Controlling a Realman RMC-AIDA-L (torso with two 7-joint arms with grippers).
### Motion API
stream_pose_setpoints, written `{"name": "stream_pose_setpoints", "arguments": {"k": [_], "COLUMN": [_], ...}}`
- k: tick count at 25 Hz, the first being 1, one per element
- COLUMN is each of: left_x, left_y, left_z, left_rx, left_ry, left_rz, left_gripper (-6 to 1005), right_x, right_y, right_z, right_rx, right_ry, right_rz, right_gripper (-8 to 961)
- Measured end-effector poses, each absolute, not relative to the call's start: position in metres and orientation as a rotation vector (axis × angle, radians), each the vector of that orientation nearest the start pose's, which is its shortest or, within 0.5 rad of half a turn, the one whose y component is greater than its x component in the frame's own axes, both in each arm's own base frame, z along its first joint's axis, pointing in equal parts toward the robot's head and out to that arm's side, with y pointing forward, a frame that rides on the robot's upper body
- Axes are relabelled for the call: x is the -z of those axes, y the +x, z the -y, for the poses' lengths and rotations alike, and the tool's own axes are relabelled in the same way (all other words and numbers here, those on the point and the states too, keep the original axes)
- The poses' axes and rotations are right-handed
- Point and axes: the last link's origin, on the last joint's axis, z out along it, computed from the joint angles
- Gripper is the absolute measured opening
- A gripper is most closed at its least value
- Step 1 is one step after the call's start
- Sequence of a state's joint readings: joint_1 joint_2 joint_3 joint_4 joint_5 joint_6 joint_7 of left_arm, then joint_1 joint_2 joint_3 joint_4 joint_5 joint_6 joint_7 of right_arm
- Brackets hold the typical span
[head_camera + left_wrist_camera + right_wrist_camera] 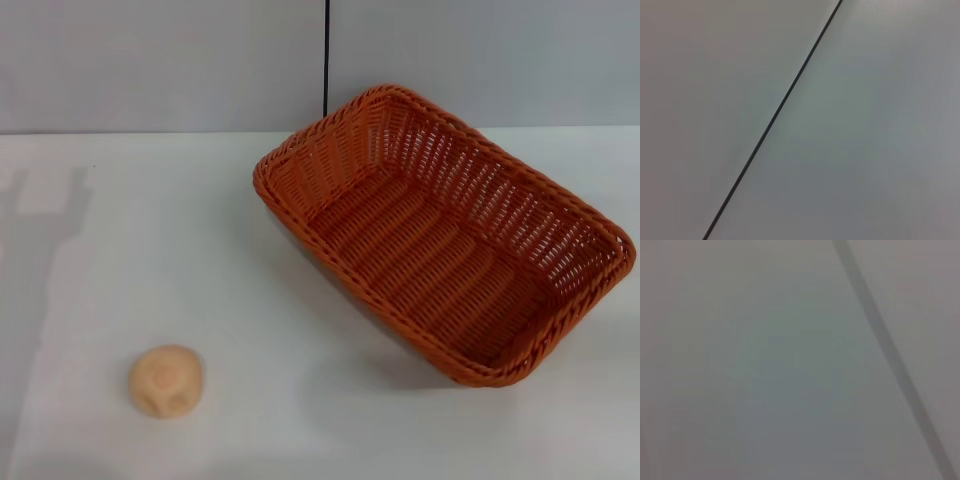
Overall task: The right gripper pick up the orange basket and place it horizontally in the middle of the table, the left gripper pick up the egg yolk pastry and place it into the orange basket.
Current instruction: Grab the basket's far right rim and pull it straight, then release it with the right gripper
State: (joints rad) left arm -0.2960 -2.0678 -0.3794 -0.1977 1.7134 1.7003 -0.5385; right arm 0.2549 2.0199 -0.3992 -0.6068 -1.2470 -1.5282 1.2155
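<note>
Two items on white flat table [150, 220]: small round tan egg yolk pastry [166, 380] near-left; large orange woven wicker basket [440, 232] farther right, set diagonally, well apart. Neither gripper visible, jaws can't tell.

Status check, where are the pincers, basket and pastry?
Both pincers out of view. Orange basket empty, angled, right side of table. Egg yolk pastry near left, apart. Nothing between.

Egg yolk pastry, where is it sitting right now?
In the head view the egg yolk pastry lies on the table, near left, apart from the orange basket at right.
</note>
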Motion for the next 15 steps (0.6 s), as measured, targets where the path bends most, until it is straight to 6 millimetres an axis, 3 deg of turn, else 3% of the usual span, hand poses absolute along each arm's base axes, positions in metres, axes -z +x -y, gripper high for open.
{"name": "stream_pose_setpoints", "arguments": {"k": [2, 3, 9, 15], "left_x": [-0.030, -0.030, -0.029, -0.027], "left_y": [-0.325, -0.325, -0.324, -0.324], "left_z": [-0.258, -0.258, -0.258, -0.256], "left_rx": [1.296, 1.296, 1.298, 1.294], "left_ry": [-1.243, -1.243, -1.252, -1.261], "left_rz": [0.601, 0.601, 0.602, 0.607], "left_gripper": [844, 844, 844, 843], "right_x": [-0.165, -0.165, -0.187, -0.177], "right_y": [0.328, 0.328, 0.279, 0.247], "right_z": [-0.296, -0.296, -0.325, -0.359], "right_rx": [-1.136, -1.136, -0.931, -0.570], "right_ry": [-1.858, -1.858, -2.205, -2.457], "right_rz": [-0.622, -0.622, -0.786, -0.958], "right_gripper": [587, 590, 611, 633]}}
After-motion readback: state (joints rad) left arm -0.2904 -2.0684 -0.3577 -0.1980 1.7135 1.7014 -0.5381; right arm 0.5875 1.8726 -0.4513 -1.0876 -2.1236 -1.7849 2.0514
